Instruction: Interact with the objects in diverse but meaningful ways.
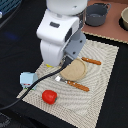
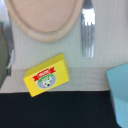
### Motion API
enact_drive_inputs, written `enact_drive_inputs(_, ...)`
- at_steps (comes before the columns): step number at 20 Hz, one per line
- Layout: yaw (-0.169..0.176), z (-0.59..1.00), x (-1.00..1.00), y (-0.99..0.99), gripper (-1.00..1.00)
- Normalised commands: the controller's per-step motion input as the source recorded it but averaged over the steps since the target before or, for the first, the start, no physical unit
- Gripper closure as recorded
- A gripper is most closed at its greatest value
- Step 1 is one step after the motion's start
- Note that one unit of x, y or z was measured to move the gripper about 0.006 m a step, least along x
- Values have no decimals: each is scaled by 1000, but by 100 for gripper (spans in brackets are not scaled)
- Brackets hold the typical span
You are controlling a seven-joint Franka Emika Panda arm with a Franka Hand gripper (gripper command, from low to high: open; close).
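Yellow packet (image 2: 46, 75) lies on the woven placemat (image 2: 90, 75) just beside the wooden plate (image 2: 45, 17), directly under the wrist. Likely approaching it; next, descend squarely. Fingers' state: cannot tell.

Yellow packet (image 2: 46, 75) with red banner and green-white round emblem just beneath the pincer, red tomato (image 1: 49, 96), pale blue carton (image 1: 26, 79), tan wooden plate (image 1: 74, 69), beige woven placemat (image 1: 102, 80), grey pot (image 1: 96, 15), white arm (image 1: 59, 30)

Even indoor light, soft shadows, both views blurry, low resolution
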Motion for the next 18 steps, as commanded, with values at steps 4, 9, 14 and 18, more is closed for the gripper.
enact_drive_inputs(4, -18, 0, -440, 936, -100)
enact_drive_inputs(9, -68, -171, -501, 755, -100)
enact_drive_inputs(14, -106, -289, -501, 591, -100)
enact_drive_inputs(18, -89, -237, -634, 516, -100)
